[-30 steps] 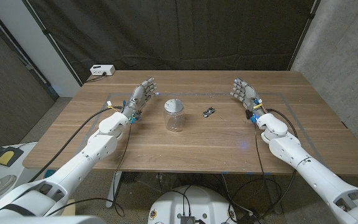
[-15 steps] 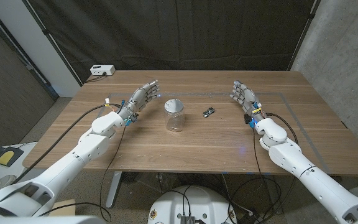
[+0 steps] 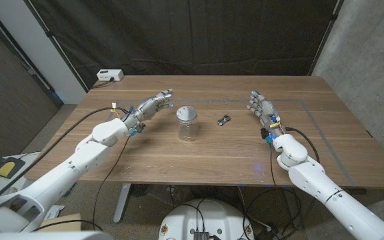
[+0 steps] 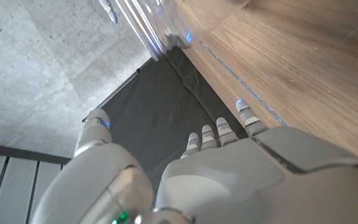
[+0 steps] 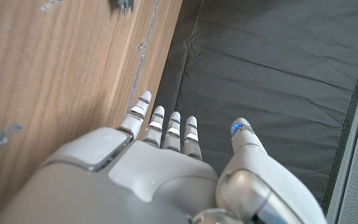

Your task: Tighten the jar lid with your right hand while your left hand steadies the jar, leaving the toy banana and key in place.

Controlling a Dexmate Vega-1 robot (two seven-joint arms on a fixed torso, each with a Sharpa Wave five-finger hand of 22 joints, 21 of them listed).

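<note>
A clear glass jar (image 3: 187, 125) with a silver lid (image 3: 187, 113) stands upright near the table's middle. In the left wrist view the jar (image 4: 146, 25) is a blur beyond the fingers. A small dark key (image 3: 224, 120) lies just right of the jar, and the right wrist view catches the key (image 5: 123, 5) at its edge. My left hand (image 3: 150, 107) hovers left of the jar, fingers stretched towards it with a gap between, holding nothing. My right hand (image 3: 262, 109) stands open well right of the key, fingers pointing away from me.
A white box (image 3: 109, 75) with a cable sits at the table's far left corner. A thin tape outline (image 3: 312, 110) marks a rectangle on the wooden table (image 3: 199, 157). A dark curtain hangs behind the table.
My left hand has tipped over and its fingers now reach sideways towards the jar, while the elbow swung outward. My right hand has drawn back slightly towards me. Jar and key have not moved.
</note>
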